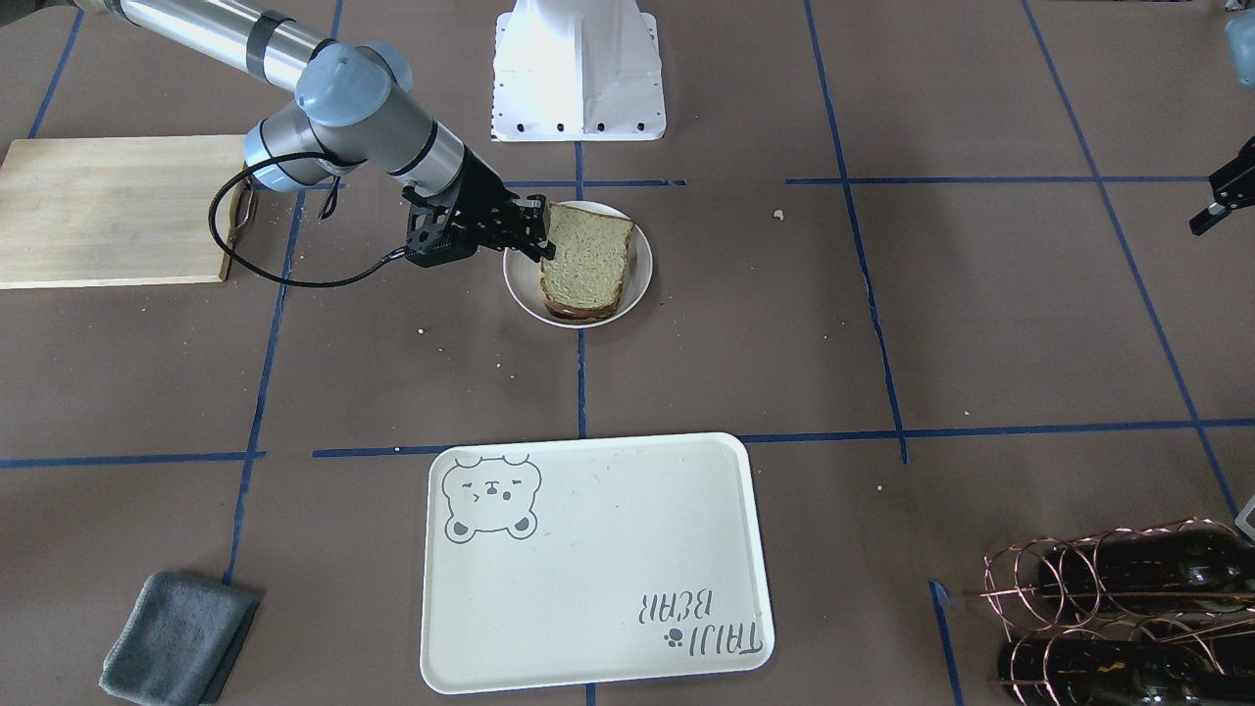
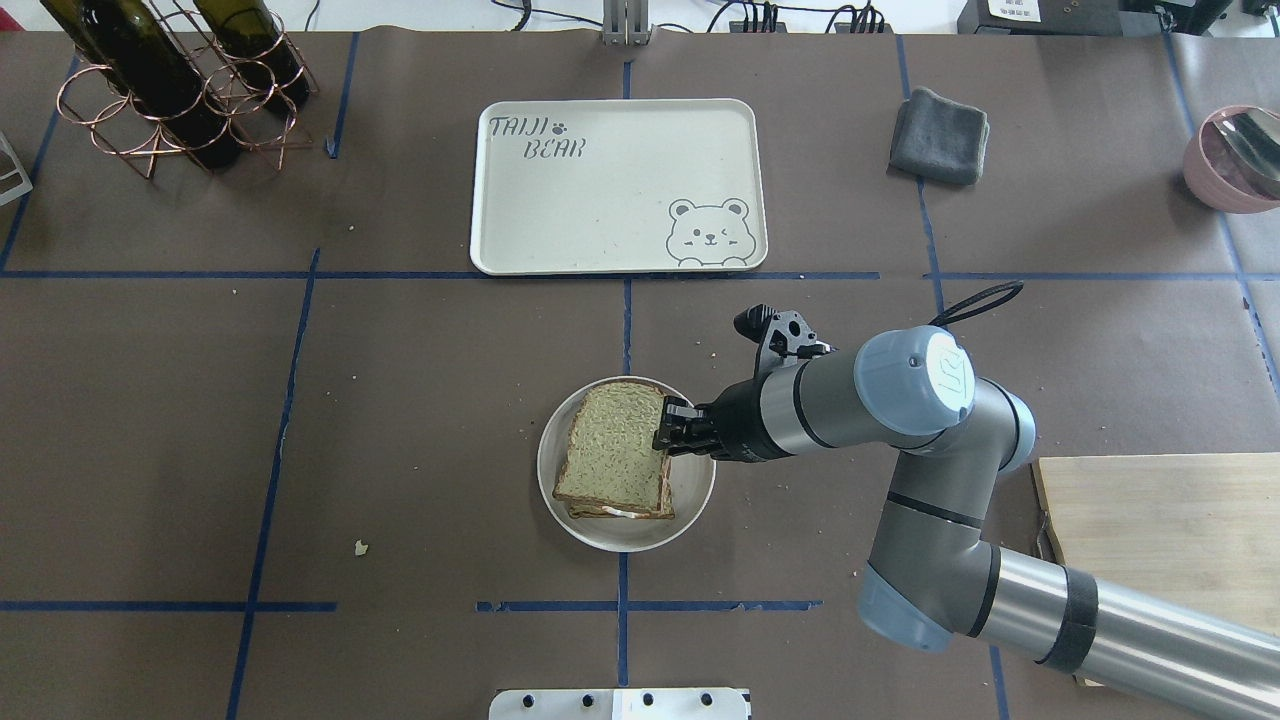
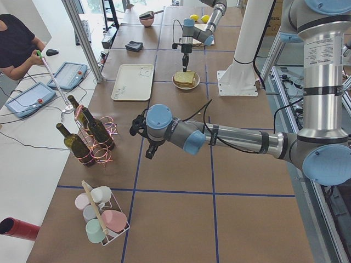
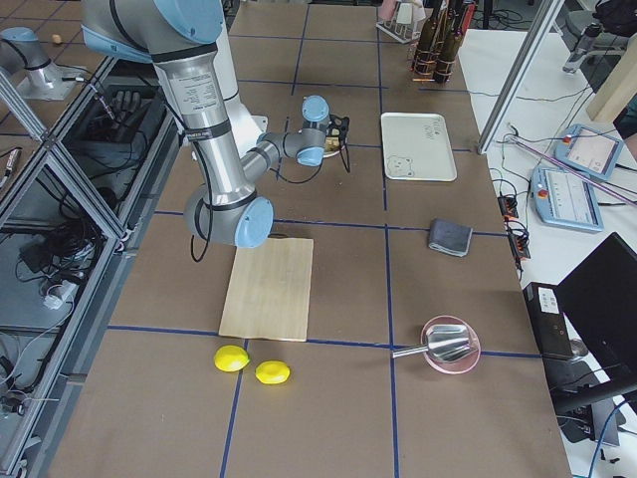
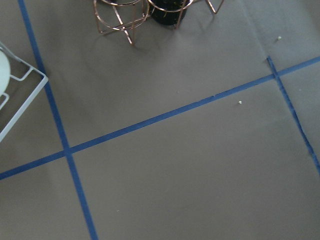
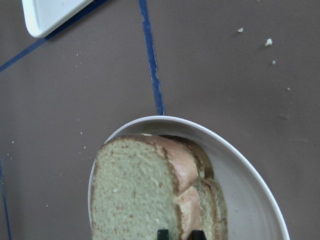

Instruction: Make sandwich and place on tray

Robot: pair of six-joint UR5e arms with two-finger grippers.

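The sandwich lies on a small round white plate at mid-table: two tan slices with dark crust and a sliver of white egg between them. It also shows in the front view. My right gripper is at the sandwich's right edge. In the right wrist view its fingertips stand close together astride the top slice's crust, shut on it. The cream bear tray lies empty beyond the plate. My left gripper hovers far off to the side; it is wide open.
A wooden cutting board lies under my right arm. A grey cloth and a pink bowl are at the far right. A copper rack with wine bottles stands at the far left. Crumbs dot the table.
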